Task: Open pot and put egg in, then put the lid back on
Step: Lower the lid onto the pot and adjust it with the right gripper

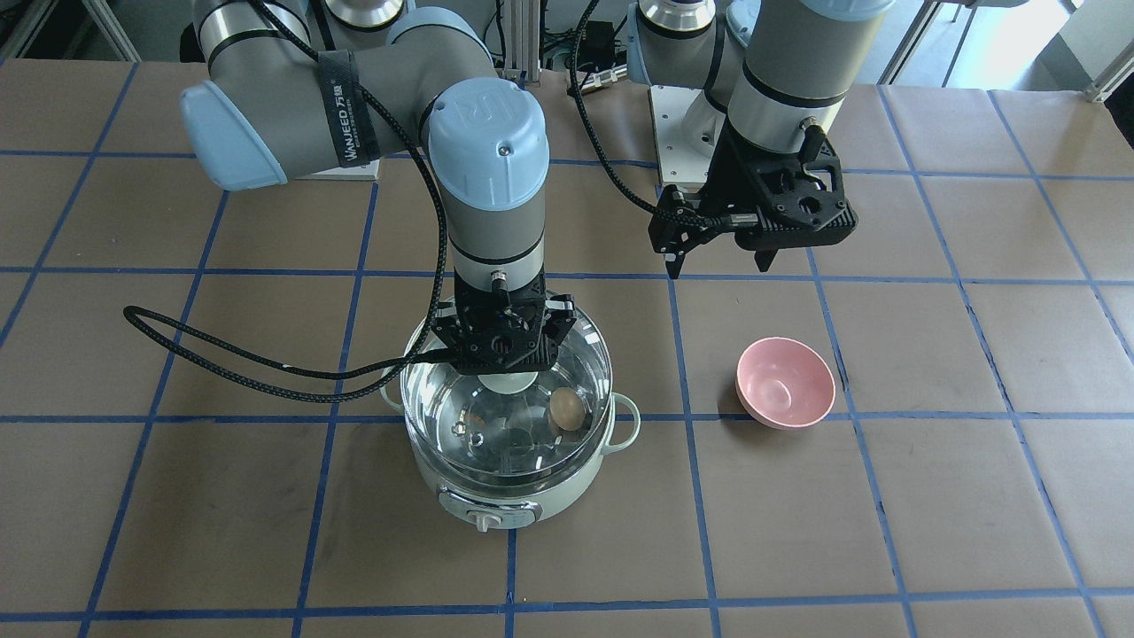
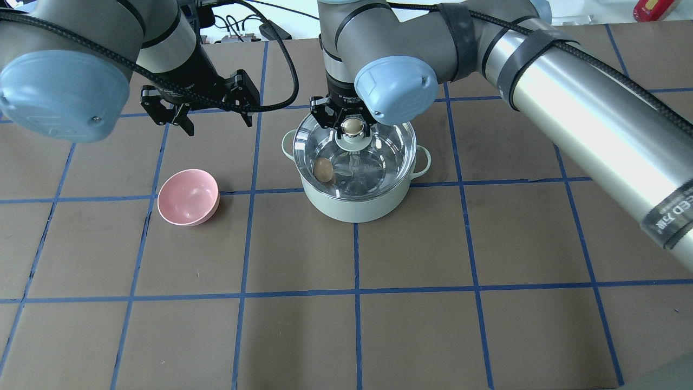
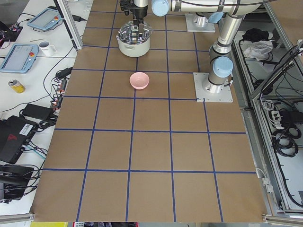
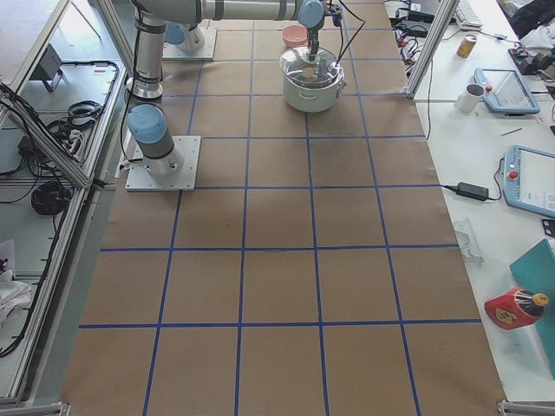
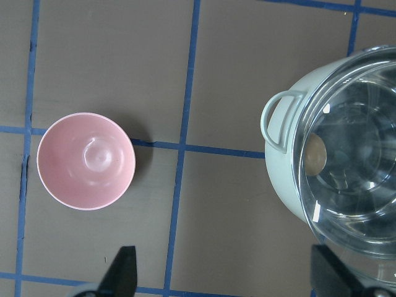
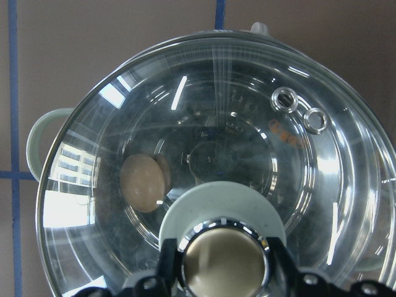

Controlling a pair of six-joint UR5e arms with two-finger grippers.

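The small tan egg (image 2: 324, 169) is inside the round mint-green electric pot (image 2: 354, 208), top centre of the overhead shot. So the right gripper (image 2: 352, 128) is pinching the beige knob (image 6: 224, 265) of the clear glass lid (image 2: 381, 157), I'd guess to seat it. The left gripper (image 2: 220, 125), upper left, hangs wide open and empty. Can't tell if the lid's fully down, since glare blurs the rim.

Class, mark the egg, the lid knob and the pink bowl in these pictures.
egg (image 2: 324, 169), overhead exterior view, middle of its shell.
lid knob (image 2: 352, 127), overhead exterior view, its rounded top.
pink bowl (image 2: 188, 196), overhead exterior view, bare inside floor.
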